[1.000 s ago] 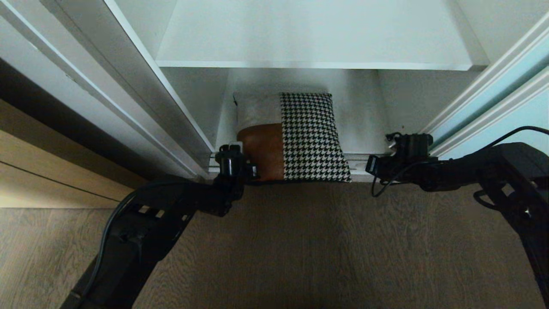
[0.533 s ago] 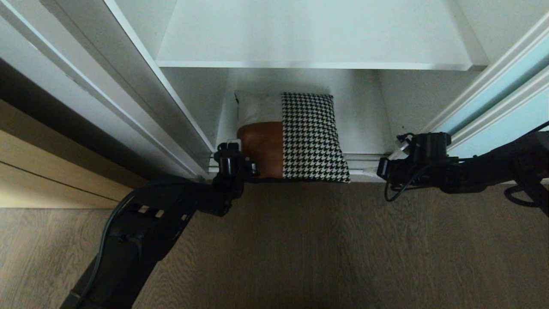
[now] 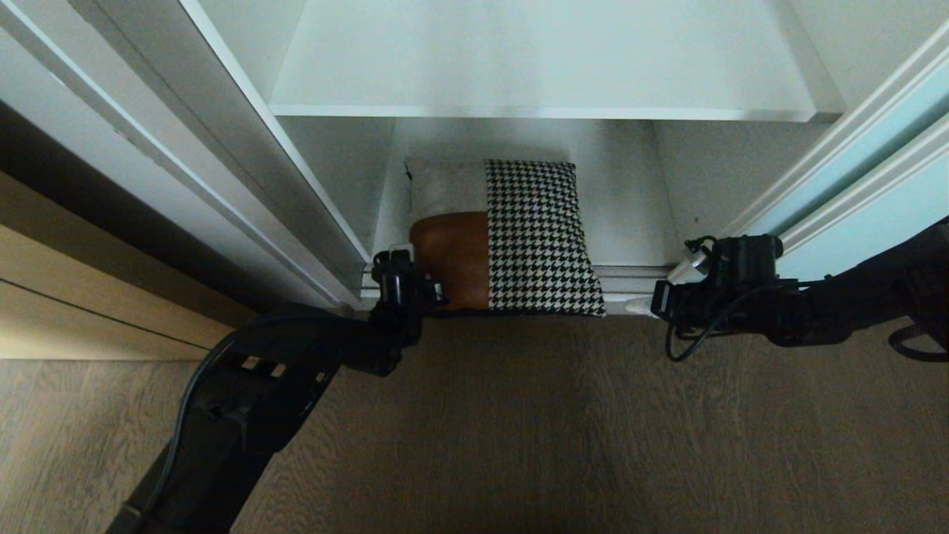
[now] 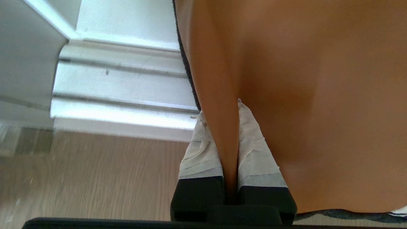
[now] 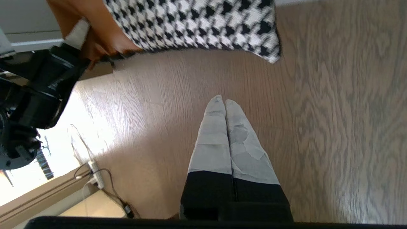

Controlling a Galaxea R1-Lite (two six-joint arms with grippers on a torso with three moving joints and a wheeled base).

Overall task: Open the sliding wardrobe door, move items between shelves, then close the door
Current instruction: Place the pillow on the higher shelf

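Note:
The patchwork cushion [image 3: 519, 237] lies on the bottom shelf [image 3: 630, 222], its front edge hanging over the door track [image 3: 619, 278]. My left gripper [image 3: 406, 256] is shut on the cushion's rust-brown front corner; in the left wrist view its taped fingertips [image 4: 222, 111] pinch a fold of the brown fabric [image 4: 318, 95]. My right gripper [image 3: 641, 304] hovers low over the floor, right of the cushion's houndstooth corner [image 5: 197, 22], shut and empty [image 5: 221, 101]. The sliding wardrobe door [image 3: 852, 193] stands pushed to the right. The upper shelf [image 3: 549, 59] is bare.
The wardrobe's white left wall and frame [image 3: 245, 170] rise close to my left gripper. Wooden floor [image 3: 519, 423] spreads in front of the track. A cable and plug [image 5: 95, 168] lie on the floor by the skirting behind my left arm [image 5: 38, 92].
My right arm has swung to the right, away from the cushion and toward the sliding door, still shut. The left gripper keeps its hold and the cushion has not moved.

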